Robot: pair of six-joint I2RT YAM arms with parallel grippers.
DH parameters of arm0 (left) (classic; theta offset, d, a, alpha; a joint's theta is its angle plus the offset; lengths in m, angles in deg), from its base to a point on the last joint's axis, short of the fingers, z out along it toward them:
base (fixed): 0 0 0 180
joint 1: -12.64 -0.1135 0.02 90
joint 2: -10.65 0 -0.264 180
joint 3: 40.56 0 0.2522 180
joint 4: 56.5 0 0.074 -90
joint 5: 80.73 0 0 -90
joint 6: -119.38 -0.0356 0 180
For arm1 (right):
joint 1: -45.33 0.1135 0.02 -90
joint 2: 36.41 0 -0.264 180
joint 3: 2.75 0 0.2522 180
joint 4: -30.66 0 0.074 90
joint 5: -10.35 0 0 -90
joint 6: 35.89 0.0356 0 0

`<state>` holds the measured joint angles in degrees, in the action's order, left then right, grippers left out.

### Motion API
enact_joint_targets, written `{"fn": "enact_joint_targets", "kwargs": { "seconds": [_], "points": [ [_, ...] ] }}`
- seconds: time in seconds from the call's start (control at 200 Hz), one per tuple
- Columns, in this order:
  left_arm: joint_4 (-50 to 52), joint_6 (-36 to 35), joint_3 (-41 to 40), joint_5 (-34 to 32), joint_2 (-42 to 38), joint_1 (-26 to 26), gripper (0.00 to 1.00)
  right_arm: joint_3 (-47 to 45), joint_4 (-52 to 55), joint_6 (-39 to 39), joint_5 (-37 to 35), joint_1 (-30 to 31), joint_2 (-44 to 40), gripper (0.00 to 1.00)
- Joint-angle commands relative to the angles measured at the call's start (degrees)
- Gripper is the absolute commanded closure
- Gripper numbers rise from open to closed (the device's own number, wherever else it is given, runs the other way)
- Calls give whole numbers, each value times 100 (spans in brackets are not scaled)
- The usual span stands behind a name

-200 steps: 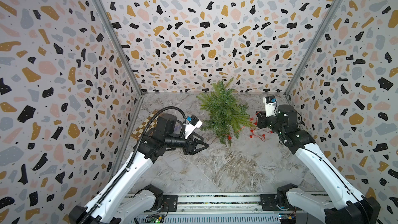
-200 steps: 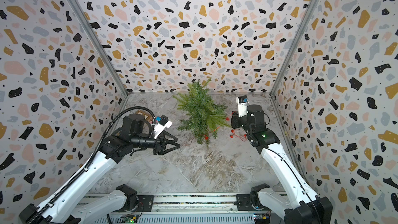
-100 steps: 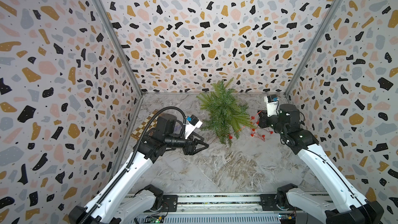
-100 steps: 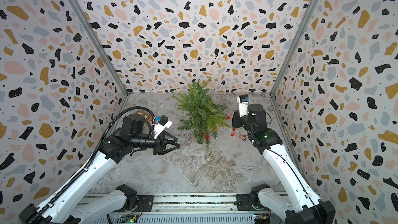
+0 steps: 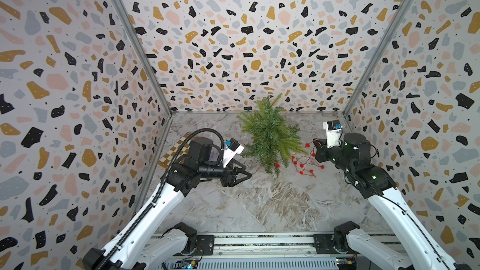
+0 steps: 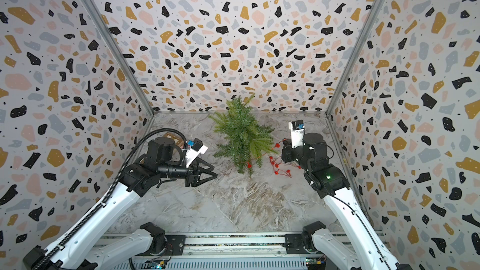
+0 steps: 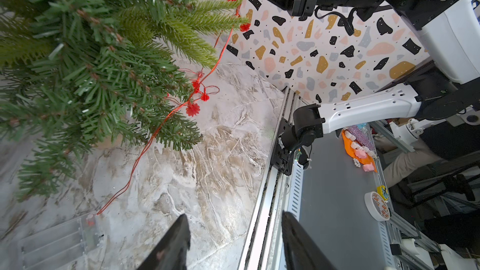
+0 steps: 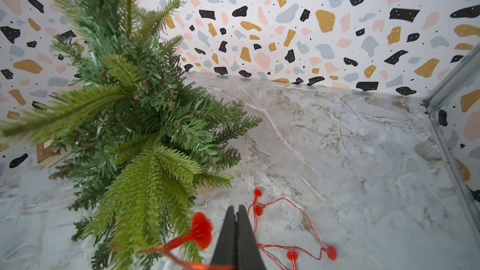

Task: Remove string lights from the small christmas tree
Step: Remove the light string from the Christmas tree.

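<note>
Clearly, the right gripper (image 8: 235, 209) has its jaws pressed together on the thin copper-red wire of the string lights (image 5: 301, 163). Their spiky red bulbs lie partly in a tangle on the marble-patterned surface (image 5: 259, 203), partly among the low branches of the small christmas tree (image 5: 270, 138), a bushy plastic-needled pine near the back wall (image 5: 246, 48). The wire ends at a clear ribbed box (image 7: 59, 240). The left gripper (image 5: 248, 175) hovers beside the tree, jaws half apart, holding nothing. Print on the white camera mount (image 6: 298, 136) is unreadable.
</note>
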<state>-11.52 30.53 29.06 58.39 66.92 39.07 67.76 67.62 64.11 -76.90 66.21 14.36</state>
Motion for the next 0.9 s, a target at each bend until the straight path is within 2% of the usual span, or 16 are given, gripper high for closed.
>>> {"fn": "enact_joint_targets", "kwargs": {
  "seconds": [0.0,0.421,0.896],
  "points": [
    [-196,52,66,3,-28,28,44,-76,271,103,-74,38,-161,100],
    [-204,96,75,-96,-24,28,44,-199,517,211,-18,152,-407,100],
    [-301,207,92,-140,33,28,44,-362,924,478,543,382,-761,100]
  ]
}}
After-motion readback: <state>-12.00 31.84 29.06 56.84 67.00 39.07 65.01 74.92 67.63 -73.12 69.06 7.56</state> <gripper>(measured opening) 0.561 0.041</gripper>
